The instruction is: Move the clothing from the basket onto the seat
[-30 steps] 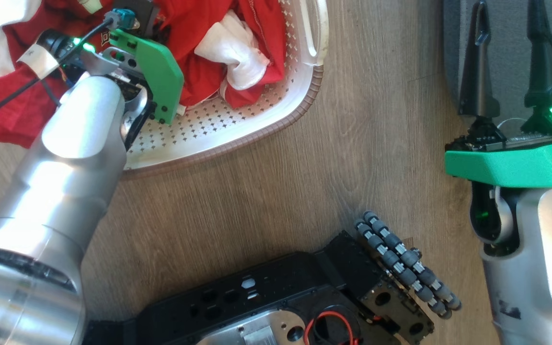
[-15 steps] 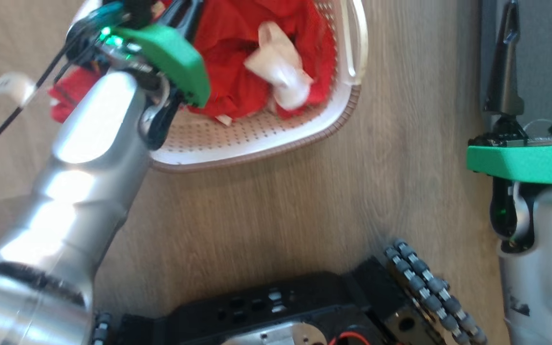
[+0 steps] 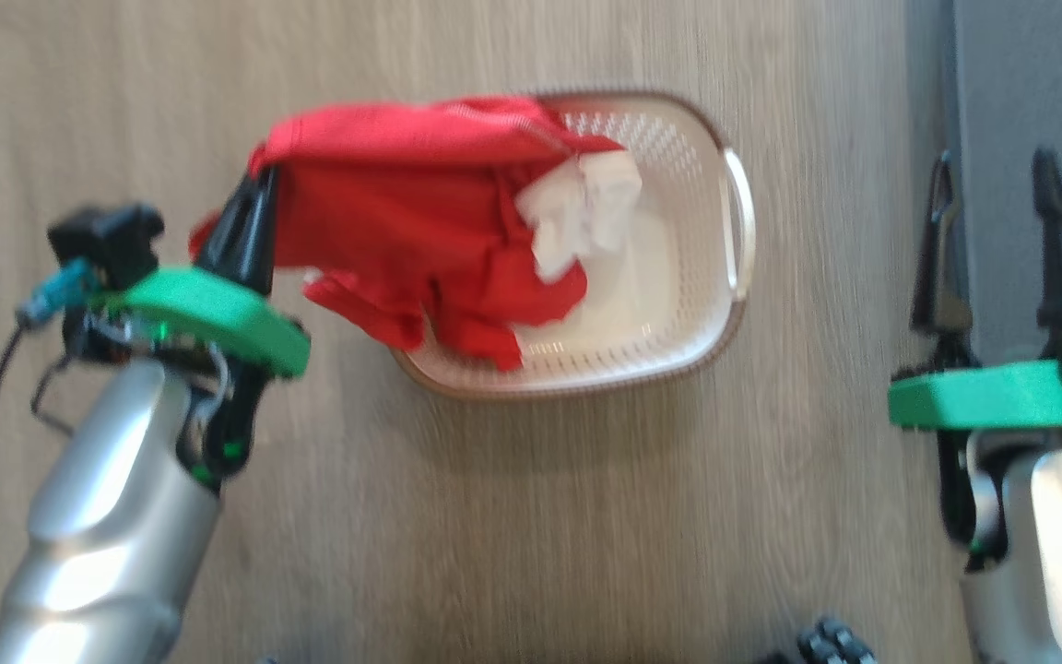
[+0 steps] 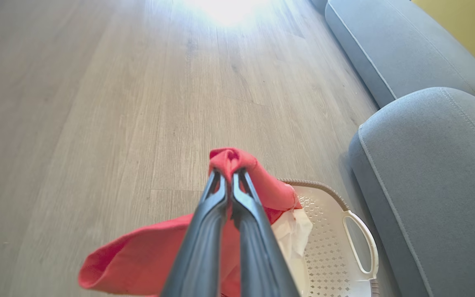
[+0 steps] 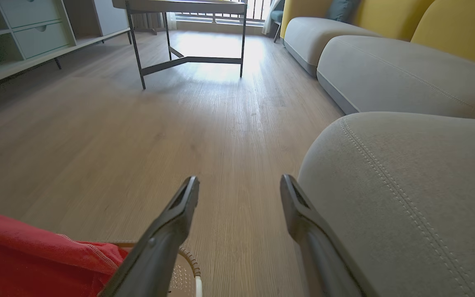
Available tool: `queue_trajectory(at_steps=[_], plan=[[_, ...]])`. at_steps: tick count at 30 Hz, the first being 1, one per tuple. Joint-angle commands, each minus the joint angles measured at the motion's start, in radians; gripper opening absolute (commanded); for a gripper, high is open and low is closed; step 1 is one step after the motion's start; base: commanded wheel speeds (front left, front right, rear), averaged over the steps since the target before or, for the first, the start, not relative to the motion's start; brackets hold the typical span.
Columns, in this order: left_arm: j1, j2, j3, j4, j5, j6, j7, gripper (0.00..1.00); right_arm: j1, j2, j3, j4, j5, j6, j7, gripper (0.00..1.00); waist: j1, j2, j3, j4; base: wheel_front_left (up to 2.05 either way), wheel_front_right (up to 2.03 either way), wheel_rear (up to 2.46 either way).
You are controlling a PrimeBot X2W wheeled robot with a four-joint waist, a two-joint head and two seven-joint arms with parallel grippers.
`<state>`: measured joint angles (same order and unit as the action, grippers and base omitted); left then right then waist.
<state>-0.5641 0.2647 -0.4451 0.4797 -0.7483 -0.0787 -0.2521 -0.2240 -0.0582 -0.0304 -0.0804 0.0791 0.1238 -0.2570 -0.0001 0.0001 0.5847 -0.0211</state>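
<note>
Left tool (image 3: 261,184), mid-left of the head frame, is pinched tight on a fold of soft red clothing (image 3: 402,212). The fabric hangs crumpled, white trim showing, over the perforated cream basket (image 3: 678,364) at centre. Right tool (image 3: 992,164), far right, is spread wide and holds nothing, beside the rounded grey stitched seat (image 3: 1029,92). Wood-grain floor (image 3: 540,516) lies underneath.

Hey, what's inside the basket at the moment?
The basket shows bare perforated floor at its right end in the head view. The red clothing, pinched by the left gripper, hangs over the rest, hiding whatever lies beneath.
</note>
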Motion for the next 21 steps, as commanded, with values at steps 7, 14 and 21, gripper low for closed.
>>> queue_trajectory(at_steps=[7, 14, 21], plan=[[0.135, 0.075, 0.053, -0.097, 0.004, 0.057, 0.002, 0.0, 0.108, -0.043, 0.023, 0.018, 0.021, 0.007, -0.005, 1.0, 0.0001, -0.0001, -0.297, 0.105, 0.0, 0.0, 0.0], [0.245, 0.136, 0.076, -0.228, -0.005, 0.129, 0.049, 0.0, 0.168, -0.066, 0.053, 0.051, 0.044, 0.007, -0.005, 1.0, 0.0001, -0.0001, -0.426, 0.11, 0.0, 0.0, 0.0], [0.337, 0.172, 0.09, -0.361, -0.019, 0.191, 0.097, 0.0, 0.223, -0.083, 0.065, 0.071, 0.061, 0.007, -0.005, 1.0, 0.0001, -0.0001, -0.513, 0.113, 0.0, 0.0, 0.0]])
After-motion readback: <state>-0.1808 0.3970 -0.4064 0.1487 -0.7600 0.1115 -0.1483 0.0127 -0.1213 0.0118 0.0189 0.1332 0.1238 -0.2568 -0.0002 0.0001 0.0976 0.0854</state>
